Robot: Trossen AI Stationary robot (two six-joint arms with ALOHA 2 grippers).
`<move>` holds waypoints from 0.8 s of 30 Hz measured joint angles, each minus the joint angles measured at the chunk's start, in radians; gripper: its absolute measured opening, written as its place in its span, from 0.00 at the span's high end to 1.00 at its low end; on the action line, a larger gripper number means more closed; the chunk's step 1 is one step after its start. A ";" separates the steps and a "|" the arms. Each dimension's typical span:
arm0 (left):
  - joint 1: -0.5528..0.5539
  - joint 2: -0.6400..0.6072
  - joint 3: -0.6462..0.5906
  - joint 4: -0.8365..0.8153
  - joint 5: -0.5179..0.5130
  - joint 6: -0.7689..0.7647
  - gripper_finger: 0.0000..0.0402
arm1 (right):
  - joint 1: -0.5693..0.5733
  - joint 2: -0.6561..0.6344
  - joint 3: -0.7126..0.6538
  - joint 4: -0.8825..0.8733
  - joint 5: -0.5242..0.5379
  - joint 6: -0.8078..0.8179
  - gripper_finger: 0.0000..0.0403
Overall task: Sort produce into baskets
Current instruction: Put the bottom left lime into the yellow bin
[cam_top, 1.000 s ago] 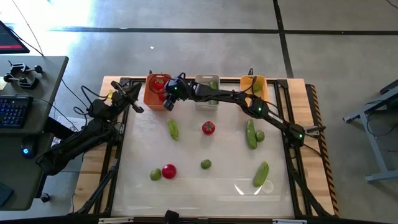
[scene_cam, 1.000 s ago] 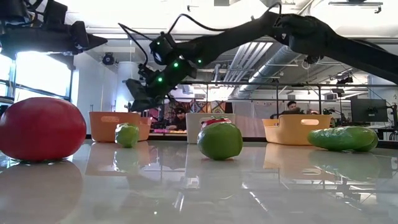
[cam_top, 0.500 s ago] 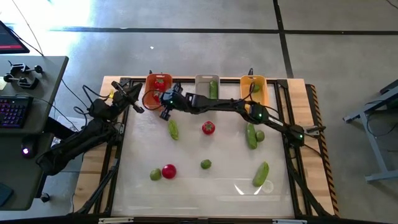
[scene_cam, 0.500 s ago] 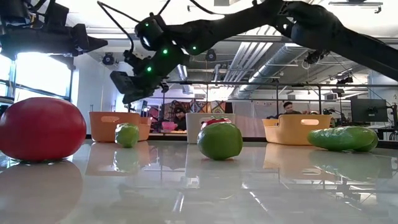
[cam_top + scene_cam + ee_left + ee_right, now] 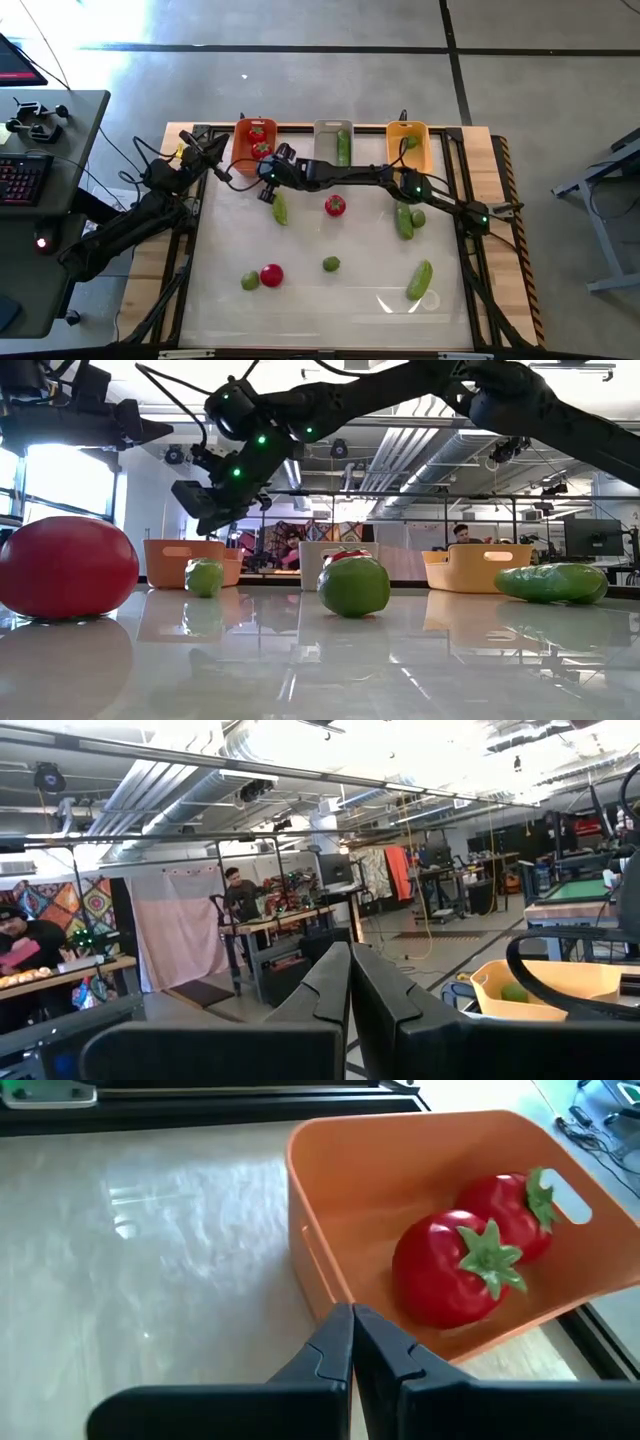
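Note:
My right gripper [image 5: 264,186] is shut and empty, raised just in front of the orange-red basket [image 5: 240,158]; it also shows in the low view [image 5: 200,506]. In the right wrist view its shut fingers [image 5: 352,1338] point at that basket [image 5: 340,1170], where two red tomatoes [image 5: 455,1270] lie on the bottom. A cucumber [image 5: 279,207] and a tomato [image 5: 335,205] lie on the table close by. My left gripper [image 5: 222,172] is shut and empty, raised at the table's far left [image 5: 350,975].
The grey basket [image 5: 328,132] holds a cucumber [image 5: 343,145], and the yellow basket [image 5: 400,150] holds a lime [image 5: 411,142]. On the table lie a cucumber [image 5: 404,218] beside a lime [image 5: 418,217], another cucumber [image 5: 420,279], a tomato [image 5: 271,275] and two limes [image 5: 249,282] [image 5: 331,264].
My right gripper has drawn back from over the orange-red basket toward the table's near edge. A second tomato, which showed at the gripper before, now lies in that basket beside the first.

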 joint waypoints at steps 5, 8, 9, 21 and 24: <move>0.000 0.000 0.000 0.000 0.000 0.000 1.00 | 0.026 0.000 0.000 -0.020 0.035 0.000 1.00; 0.000 0.000 0.000 0.000 0.000 0.000 1.00 | 0.039 0.000 -0.016 -0.019 0.067 0.000 1.00; 0.000 0.000 0.000 0.000 0.000 0.000 1.00 | 0.041 0.000 -0.023 -0.014 0.078 0.000 1.00; 0.000 0.000 0.000 0.002 0.003 0.008 1.00 | 0.058 -0.198 -0.378 0.239 0.086 0.026 1.00; 0.000 0.000 0.000 0.002 0.004 0.012 1.00 | 0.057 -0.315 -0.555 0.349 0.104 0.052 1.00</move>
